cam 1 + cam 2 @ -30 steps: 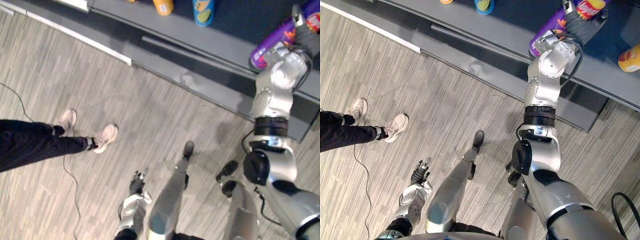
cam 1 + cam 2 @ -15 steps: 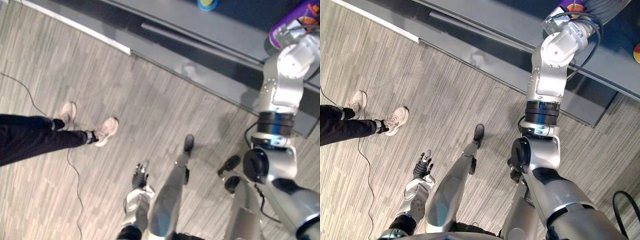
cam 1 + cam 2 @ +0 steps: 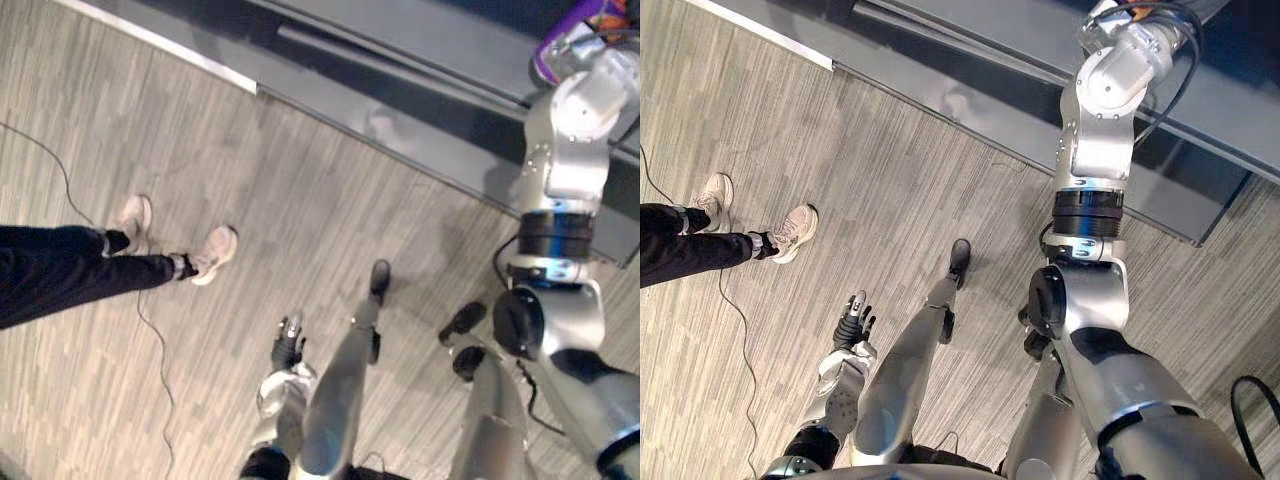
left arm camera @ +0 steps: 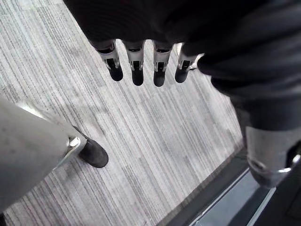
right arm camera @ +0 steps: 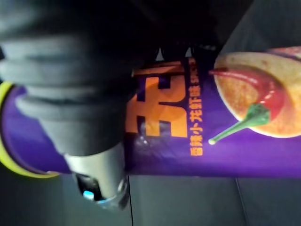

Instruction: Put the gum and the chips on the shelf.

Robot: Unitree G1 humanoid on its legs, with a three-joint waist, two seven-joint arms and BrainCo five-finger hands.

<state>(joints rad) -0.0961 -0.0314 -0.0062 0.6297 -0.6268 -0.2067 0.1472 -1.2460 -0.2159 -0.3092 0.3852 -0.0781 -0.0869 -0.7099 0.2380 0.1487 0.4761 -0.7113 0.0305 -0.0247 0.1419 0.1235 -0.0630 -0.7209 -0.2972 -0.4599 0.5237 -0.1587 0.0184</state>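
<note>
Up at 1 o'clock in the head views, the chips can (image 3: 548,50) is held at the shelf (image 3: 430,35) by the right hand (image 5: 96,169). In the right wrist view the thumb is seen laid across the purple tube near its yellow-rimmed end, so the hand is closed around it. A dark grey board is seen directly behind the can, but whether the can is resting on that board cannot be told.

The shelf's front edge is seen crossing the head views from 11 o'clock to 3 o'clock, with a lower ledge running parallel just beneath it. Below that edge a broad stretch of grey plank floor (image 3: 300,210) is left open through the centre.

A person's legs (image 3: 60,280) are seen coming in from 9 o'clock, the pale shoes (image 3: 212,255) being planted well apart from the shelf edge and from both hands.

At 6 o'clock the left hand (image 3: 850,325) is hung low over the floor. Its fingers (image 4: 137,70) are seen straight and loosely spread in the left wrist view, with nothing held; past them, bare floor is seen up to the base edge of the shelf.
</note>
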